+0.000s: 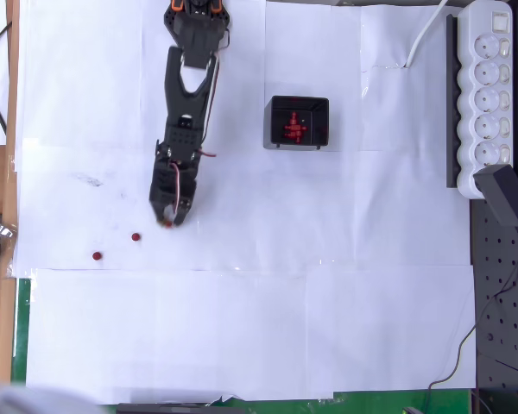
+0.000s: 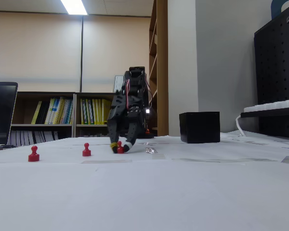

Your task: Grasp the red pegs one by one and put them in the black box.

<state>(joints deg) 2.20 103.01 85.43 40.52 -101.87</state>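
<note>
My gripper points down at the white sheet on the left side of the overhead view. Its fingertips are closed around a red peg that still stands on the paper. In the fixed view the same peg sits between the two tips of the gripper. Two more red pegs stand loose to the left, one close by and one farther off. The black box stands to the right of the arm, with several red pegs inside it.
A white power strip on a black rail lies along the right edge, with a black plug at its near end. The table's wooden edge runs down the left. White paper covers the table below the pegs.
</note>
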